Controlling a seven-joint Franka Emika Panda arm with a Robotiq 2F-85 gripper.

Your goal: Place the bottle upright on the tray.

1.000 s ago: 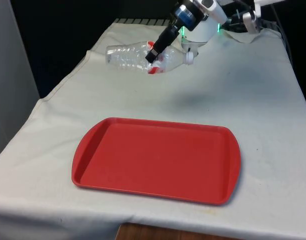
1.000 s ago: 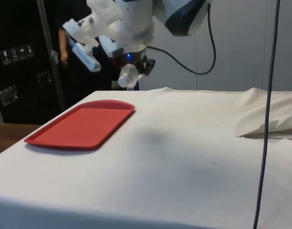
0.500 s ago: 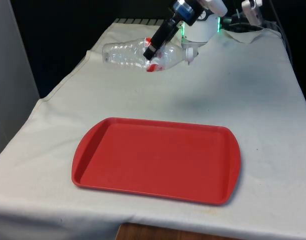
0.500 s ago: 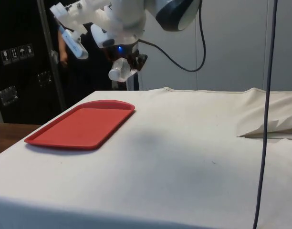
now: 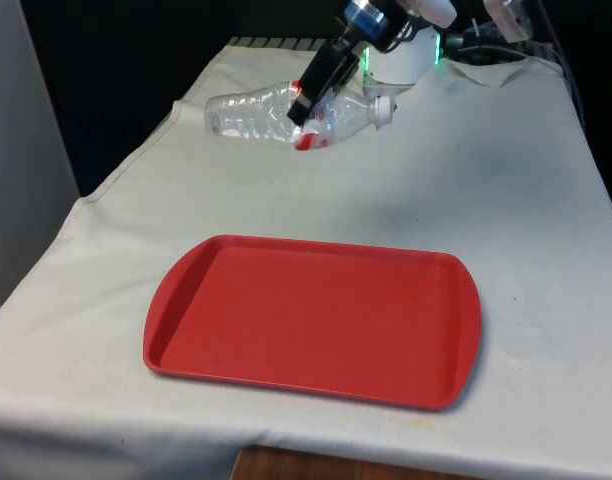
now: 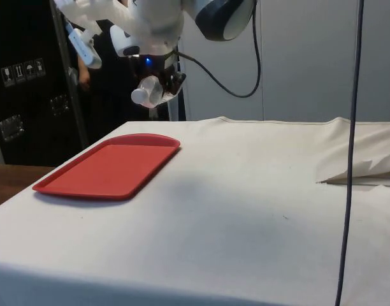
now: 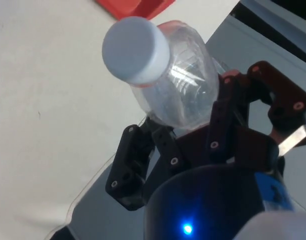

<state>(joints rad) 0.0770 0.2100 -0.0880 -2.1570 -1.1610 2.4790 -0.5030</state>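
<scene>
Clamping the bottle (image 5: 276,110) in my end effector (image 5: 304,108), its long axis lies sideways, tray (image 5: 316,320) well below me.

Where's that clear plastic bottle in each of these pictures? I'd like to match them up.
Front view: the bottle lies sideways in the air at the table's far end, white cap towards the front view's right, held in the gripper.
Side view: its cap end hangs above the table, beyond the tray.
Wrist view: bottle, cap foremost, between the jaws.
Shared landmark: the red tray.
</scene>
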